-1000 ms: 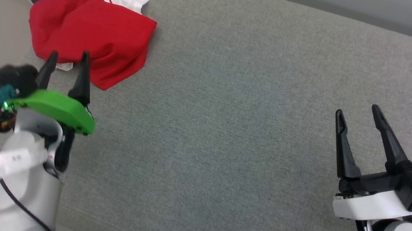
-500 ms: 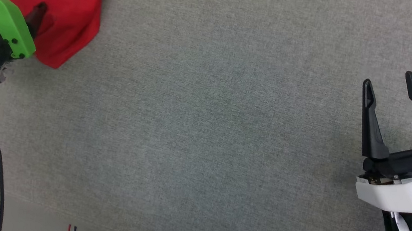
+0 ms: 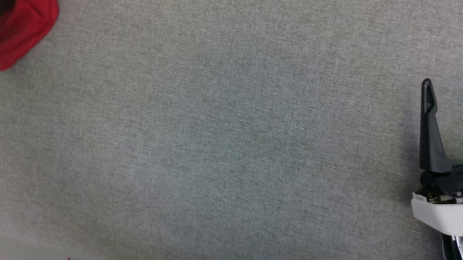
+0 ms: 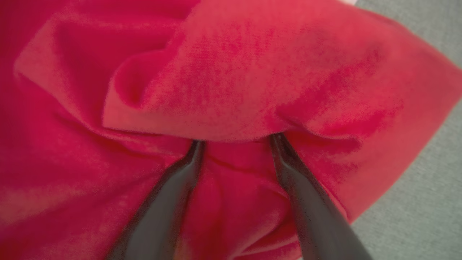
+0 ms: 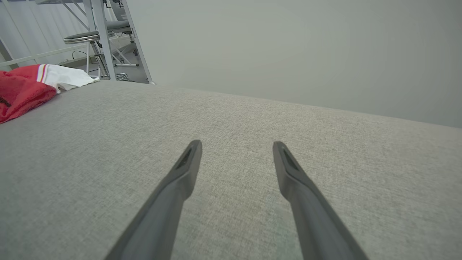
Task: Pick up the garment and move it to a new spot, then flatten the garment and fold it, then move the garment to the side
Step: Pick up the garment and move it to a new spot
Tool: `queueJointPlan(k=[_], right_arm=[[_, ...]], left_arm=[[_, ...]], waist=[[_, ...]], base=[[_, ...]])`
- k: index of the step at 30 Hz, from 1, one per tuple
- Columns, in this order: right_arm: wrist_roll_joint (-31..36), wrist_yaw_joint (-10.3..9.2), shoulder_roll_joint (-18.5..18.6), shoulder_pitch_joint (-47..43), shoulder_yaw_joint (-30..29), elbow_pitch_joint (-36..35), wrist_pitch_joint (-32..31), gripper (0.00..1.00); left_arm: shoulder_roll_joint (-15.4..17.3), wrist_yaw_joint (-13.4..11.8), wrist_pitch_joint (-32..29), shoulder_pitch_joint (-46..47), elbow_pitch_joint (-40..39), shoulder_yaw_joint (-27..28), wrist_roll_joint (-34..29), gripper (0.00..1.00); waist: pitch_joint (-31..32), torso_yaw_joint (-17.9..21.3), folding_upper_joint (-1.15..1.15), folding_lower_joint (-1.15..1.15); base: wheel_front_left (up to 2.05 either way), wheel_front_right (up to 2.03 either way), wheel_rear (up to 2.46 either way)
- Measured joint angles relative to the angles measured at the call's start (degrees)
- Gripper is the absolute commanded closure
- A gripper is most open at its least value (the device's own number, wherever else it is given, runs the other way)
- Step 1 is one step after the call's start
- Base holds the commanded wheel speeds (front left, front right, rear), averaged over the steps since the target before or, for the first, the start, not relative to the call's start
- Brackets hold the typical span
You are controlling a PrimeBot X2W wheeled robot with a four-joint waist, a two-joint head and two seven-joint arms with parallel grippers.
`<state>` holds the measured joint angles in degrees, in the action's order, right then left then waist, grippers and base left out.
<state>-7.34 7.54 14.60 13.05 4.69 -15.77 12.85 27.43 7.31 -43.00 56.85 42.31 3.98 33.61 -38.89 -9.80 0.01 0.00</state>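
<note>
Mostly bare grey woven counter. Garment, red, bunched at far left, white sleeve toward back edge. Left claw spread, tips tucked under red fold. Right claw spread over bare cloth, well apart from garment. Behind: plain pale wall, stool, metal frame legs.
</note>
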Motion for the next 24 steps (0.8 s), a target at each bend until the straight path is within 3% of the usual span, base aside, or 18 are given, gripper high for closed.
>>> queueJointPlan(k=[6, 14, 21, 24], right_arm=[[0.0, 0.00, -0.1, 0.0, -0.3, 0.8, 0.0, 0.00], [0.0, 0.00, -1.8, 0.0, -0.1, 4.8, 0.8, 0.00], [-0.4, 0.00, -5.4, -0.3, -0.6, 8.3, 1.5, 0.00], [-0.4, 0.00, -7.0, -1.1, -1.1, 9.5, 1.6, 0.00]], left_arm=[[0.6, 0.0, 3.4, 0.0, 1.1, -1.2, 0.9, 1.00], [0.6, 0.0, 17.5, -1.7, 0.8, -3.0, 1.1, 1.00], [3.8, 0.0, 28.2, -2.9, -2.8, -6.4, 0.8, 1.00], [5.8, 0.0, 32.5, -3.4, -5.1, -9.5, -2.2, 1.00]], waist=[[0.7, 0.2, 0.00, 0.00], [5.6, 0.0, 0.00, 0.00], [12.1, 0.2, 0.00, 0.00], [15.1, 0.4, 0.00, 0.00]], base=[[0.00, 0.00, 0.00], [0.00, 0.00, 0.00], [0.00, 0.00, 0.00], [0.00, 0.00, 0.00]])
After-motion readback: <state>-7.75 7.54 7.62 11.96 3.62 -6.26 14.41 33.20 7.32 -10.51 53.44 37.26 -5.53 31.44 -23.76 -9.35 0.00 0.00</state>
